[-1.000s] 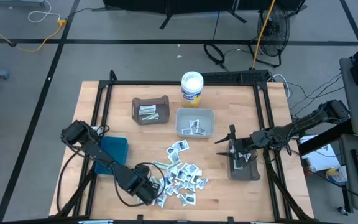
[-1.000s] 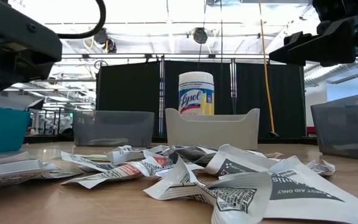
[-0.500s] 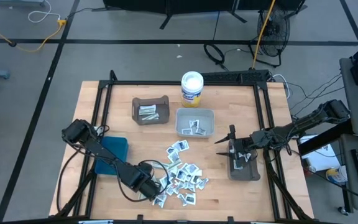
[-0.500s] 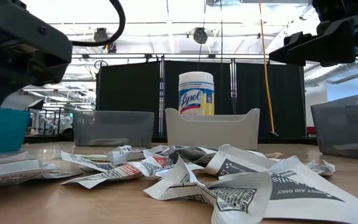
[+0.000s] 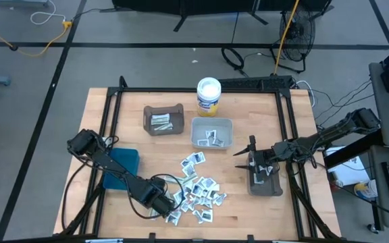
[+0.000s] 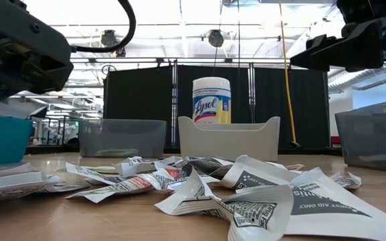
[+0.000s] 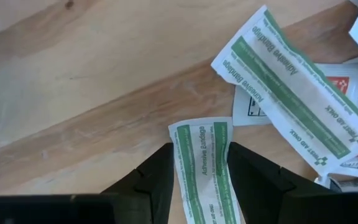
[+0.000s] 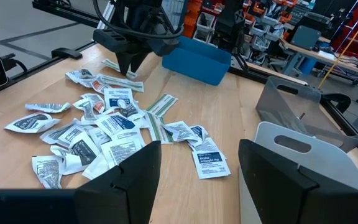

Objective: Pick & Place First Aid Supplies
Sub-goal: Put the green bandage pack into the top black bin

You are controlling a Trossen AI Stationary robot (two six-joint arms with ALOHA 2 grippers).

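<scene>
high: a few first aid supplies [image 5: 196, 189] sit in the brown bin [image 5: 163, 119] and white bin [image 5: 212, 133]; most are still piled on the table [image 5: 262, 209]. left wrist: only here, left gripper [image 7: 199, 163] straddles a green bandage strip [image 7: 205, 167]. right wrist: right gripper [image 8: 197, 155] gapes empty, well apart.

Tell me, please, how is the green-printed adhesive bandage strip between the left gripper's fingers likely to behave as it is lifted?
The bandage strip looks thin and paper-flat, so it is probably very light and may droop. The left gripper has its fingers along the strip's long edges, so the wrapper might buckle or slip. It should not roll, since it is flat.
</scene>
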